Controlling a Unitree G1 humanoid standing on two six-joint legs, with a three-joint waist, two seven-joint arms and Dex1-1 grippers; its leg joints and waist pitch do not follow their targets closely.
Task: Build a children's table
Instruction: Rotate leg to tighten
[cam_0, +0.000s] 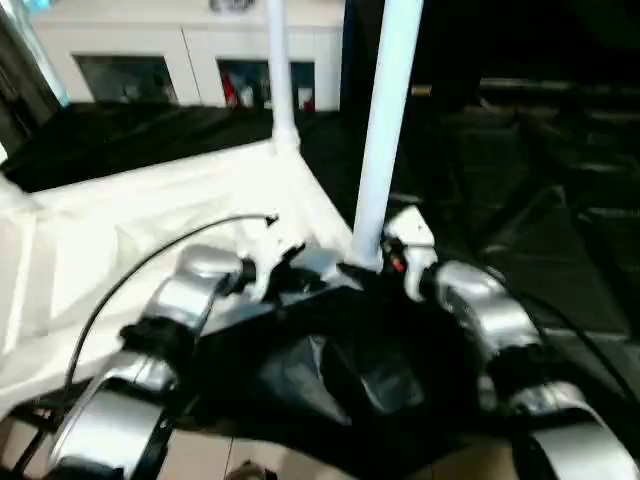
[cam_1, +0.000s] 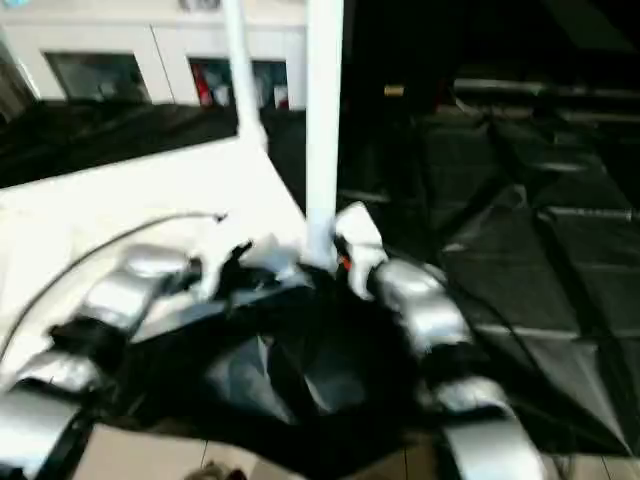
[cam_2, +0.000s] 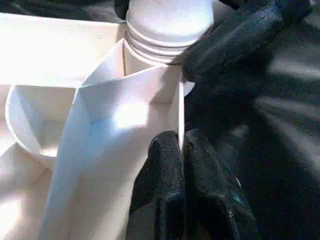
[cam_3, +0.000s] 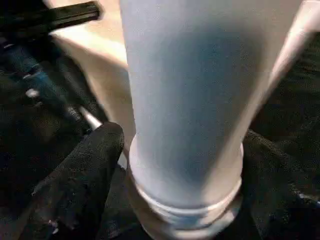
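Children's table (cam_0: 150, 230) upside down, left tool (cam_2: 182, 150) together, right tool (cam_3: 182, 150) apart around leg (cam_0: 385, 130), cabinet (cam_0: 190, 60) behind.

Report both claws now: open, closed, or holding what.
Left claw: closed, holding the thin rim, at the tabletop corner.
Right claw: open around the table leg.

No text, label, brand, number or sign can be read on anything shown (the surfaces are seen plain or blurred).
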